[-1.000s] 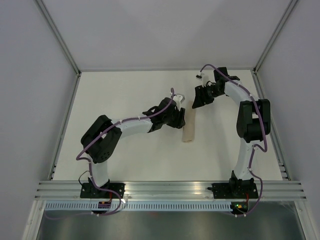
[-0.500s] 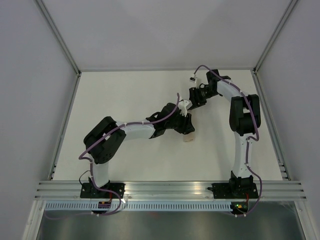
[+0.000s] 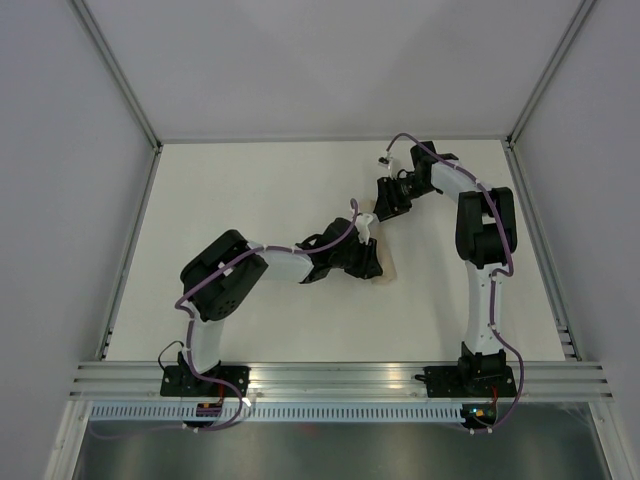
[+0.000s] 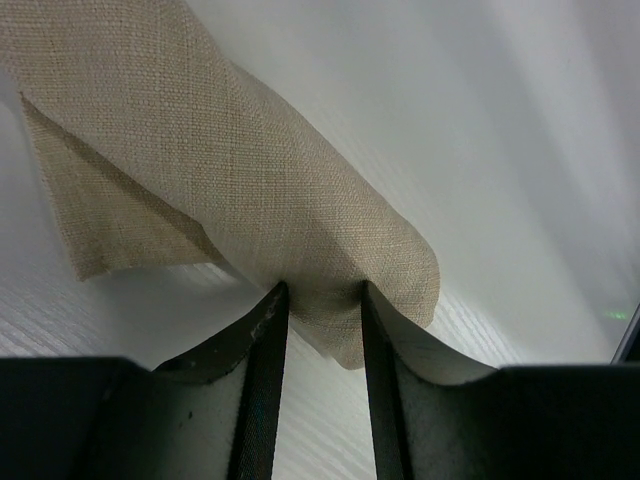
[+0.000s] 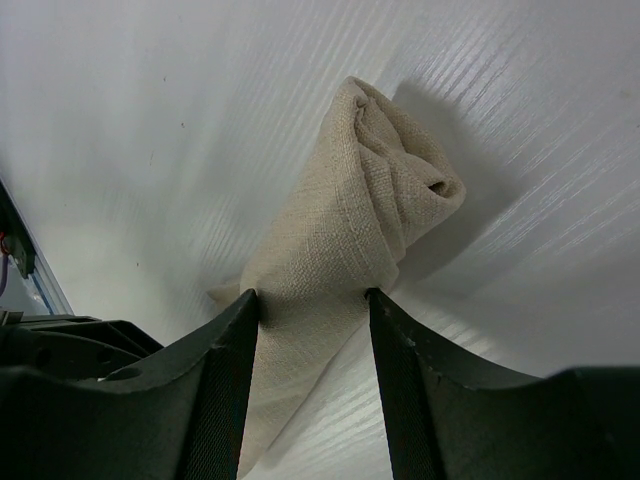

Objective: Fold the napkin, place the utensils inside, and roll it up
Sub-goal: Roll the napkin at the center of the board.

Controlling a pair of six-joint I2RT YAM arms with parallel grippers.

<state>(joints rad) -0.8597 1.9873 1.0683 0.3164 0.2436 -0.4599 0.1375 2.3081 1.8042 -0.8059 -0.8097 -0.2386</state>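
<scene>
The napkin (image 4: 250,170) is a tan cloth rolled into a tube on the white table, with one loose corner flap showing to the left in the left wrist view. My left gripper (image 4: 322,290) is shut on one rounded end of the roll, both fingers pressing its sides. My right gripper (image 5: 312,295) is part open around the napkin (image 5: 350,200) a little below its other, spiralled end. From above, the left gripper (image 3: 368,258) and the right gripper (image 3: 388,200) stand close together mid-table and cover most of the roll. The utensils are hidden.
The white table (image 3: 240,190) is boxed in by pale walls at the left, back and right. An aluminium rail (image 3: 340,378) with both arm bases runs along the near edge. Purple cables loop along both arms.
My left arm swung right onto the near end of the roll and its jaws narrowed around it. My right gripper moved left onto the far end.
</scene>
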